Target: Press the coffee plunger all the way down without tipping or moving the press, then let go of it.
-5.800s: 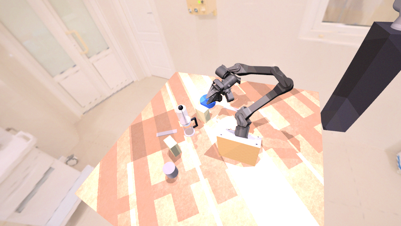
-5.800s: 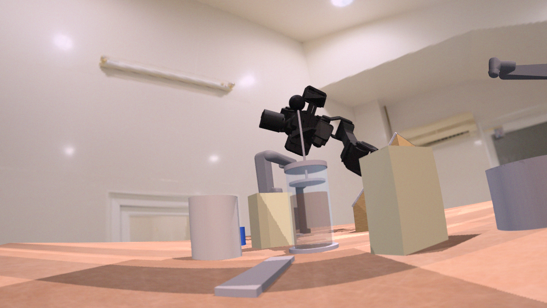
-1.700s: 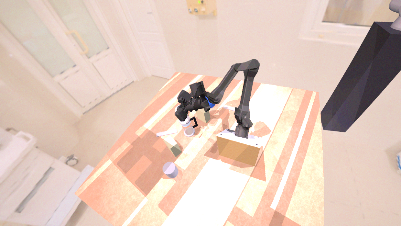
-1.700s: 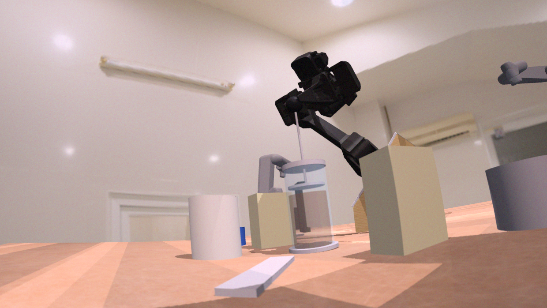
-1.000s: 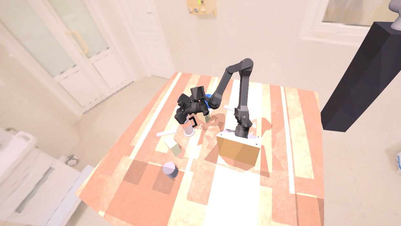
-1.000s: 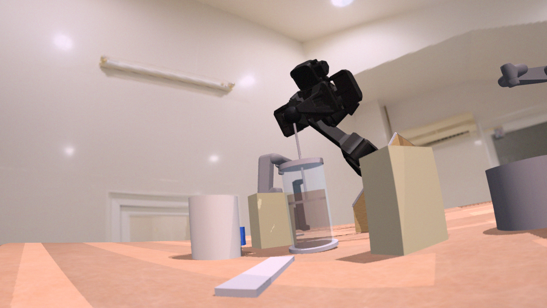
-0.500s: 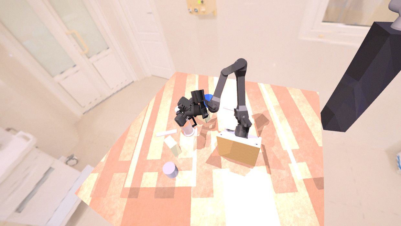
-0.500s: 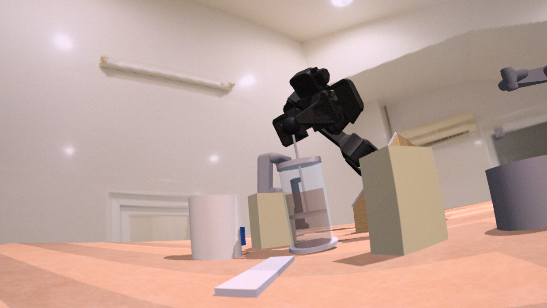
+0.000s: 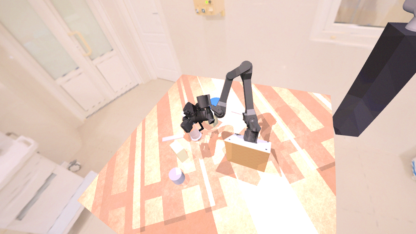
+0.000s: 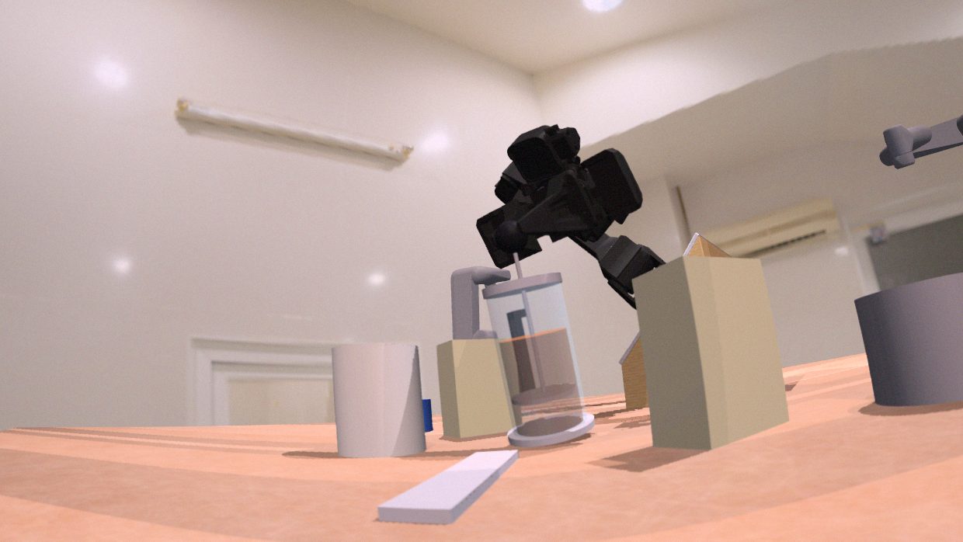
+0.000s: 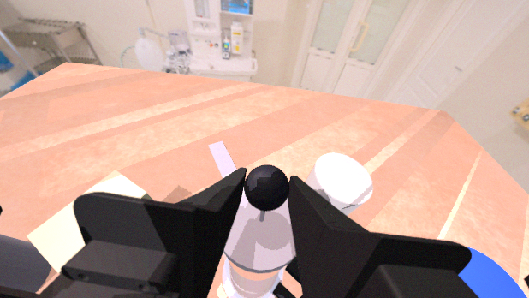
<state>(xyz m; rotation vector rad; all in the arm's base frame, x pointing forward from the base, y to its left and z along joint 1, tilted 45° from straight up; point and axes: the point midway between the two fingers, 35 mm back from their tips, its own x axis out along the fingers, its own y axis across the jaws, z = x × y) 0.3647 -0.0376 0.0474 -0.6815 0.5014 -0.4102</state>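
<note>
The gripper (image 11: 266, 188) is clamped on the knob (image 11: 266, 187) just above the press (image 10: 539, 356), which stands beside the tan block (image 10: 707, 349); any sideways push could tip it

Bright, uneven light; ceiling lamp glare overhead in exterior view. Soft shadows fall right of the gripper (image 9: 190, 122) on the table (image 9: 291, 203). Background washed, slightly blurred; edges stretched.

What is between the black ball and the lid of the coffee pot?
Only a short bare piece of thin rod joins the ball, gripped by the gripper, to the lid. The exterior view shows it.
</note>
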